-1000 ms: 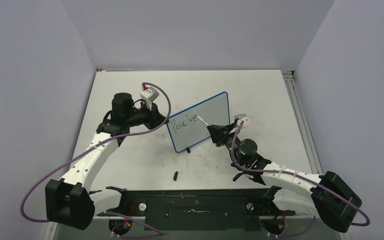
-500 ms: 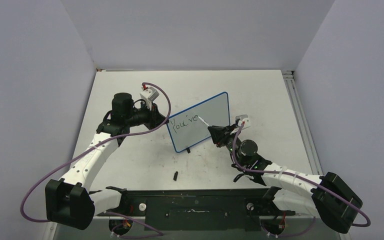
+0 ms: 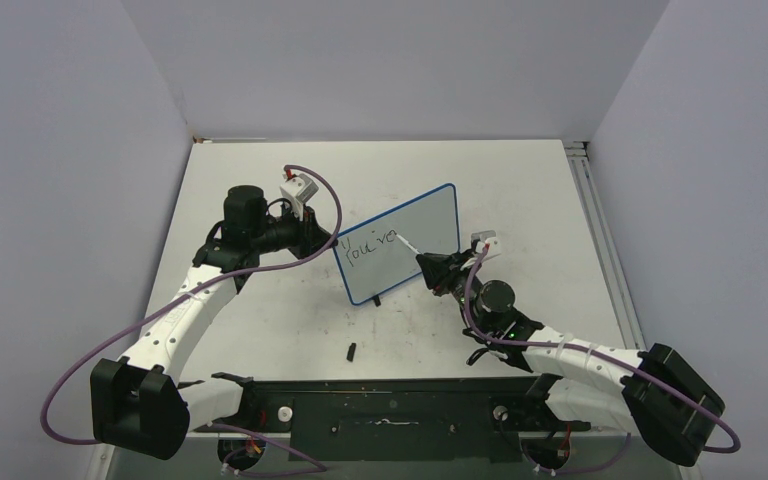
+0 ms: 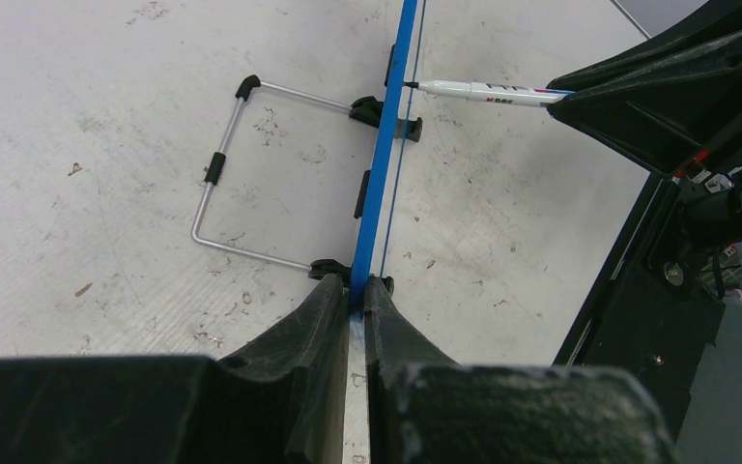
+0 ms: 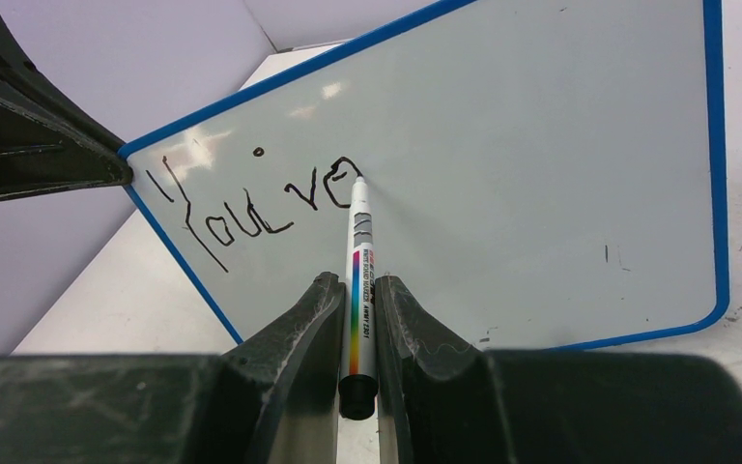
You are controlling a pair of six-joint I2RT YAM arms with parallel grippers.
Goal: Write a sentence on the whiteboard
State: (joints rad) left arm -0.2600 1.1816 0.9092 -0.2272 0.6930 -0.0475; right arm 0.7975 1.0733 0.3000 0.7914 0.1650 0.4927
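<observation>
The whiteboard (image 3: 422, 218) stands tilted on its feet mid-table, blue-framed. My left gripper (image 3: 331, 239) is shut on its left edge; in the left wrist view the blue frame (image 4: 386, 145) runs edge-on out from between the left gripper's (image 4: 356, 288) fingers. The sentence (image 5: 251, 208) reads roughly "You've" in black, on the left part of the whiteboard (image 5: 541, 174). My right gripper (image 5: 356, 290) is shut on a white marker (image 5: 359, 271), and its tip touches the board at the last letter. From above, the marker (image 3: 408, 246) points up-left from the right gripper (image 3: 426, 262).
A small black cap (image 3: 351, 351) lies on the table in front of the board. Behind the board its wire stand (image 4: 217, 169) rests on the table. The arms' black base rail (image 3: 390, 405) runs along the near edge. Grey walls enclose the table.
The marker tip has shifted slightly on the board and the last letter's stroke has grown. The left gripper and the board have not moved.
</observation>
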